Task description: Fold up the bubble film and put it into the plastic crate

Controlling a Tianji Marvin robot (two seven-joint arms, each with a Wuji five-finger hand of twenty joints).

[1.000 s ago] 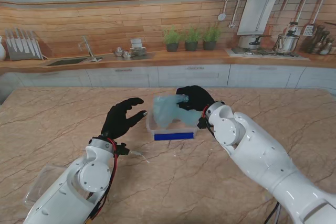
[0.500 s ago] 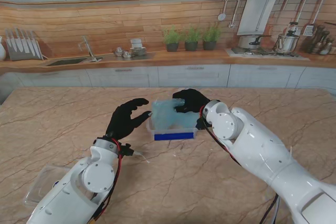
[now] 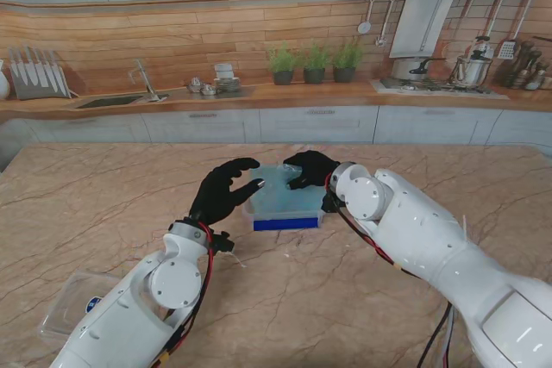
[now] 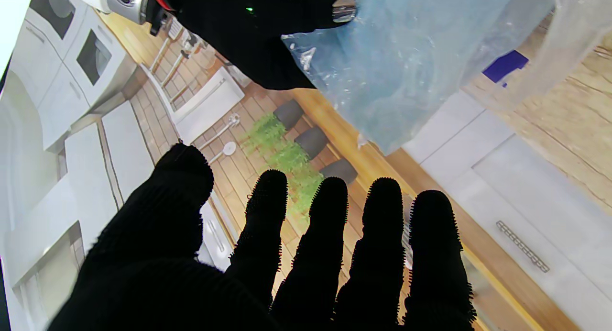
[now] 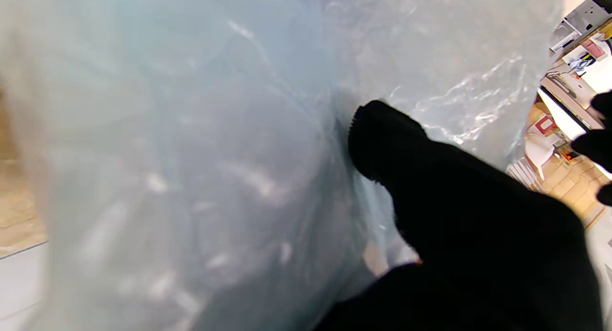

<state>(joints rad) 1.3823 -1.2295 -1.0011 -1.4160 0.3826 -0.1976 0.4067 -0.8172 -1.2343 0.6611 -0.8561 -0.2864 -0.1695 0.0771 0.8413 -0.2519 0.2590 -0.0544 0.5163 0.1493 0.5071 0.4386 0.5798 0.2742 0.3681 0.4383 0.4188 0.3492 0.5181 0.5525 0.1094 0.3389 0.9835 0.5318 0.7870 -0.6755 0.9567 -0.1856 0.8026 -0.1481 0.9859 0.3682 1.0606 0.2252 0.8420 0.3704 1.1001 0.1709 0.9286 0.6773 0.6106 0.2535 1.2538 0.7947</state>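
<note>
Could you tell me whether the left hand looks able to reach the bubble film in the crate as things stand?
Probably yes. The left hand is open beside the plastic crate, with nothing between its fingers and the bubble film; the right hand holds the film's far side.

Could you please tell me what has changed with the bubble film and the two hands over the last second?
The right hand has lowered the bubble film from a raised bunch down into the plastic crate, and remains on it. The left hand, open, has moved forward and rightward until its fingertips reach the film's edge. The crate stayed in place on the table.
</note>
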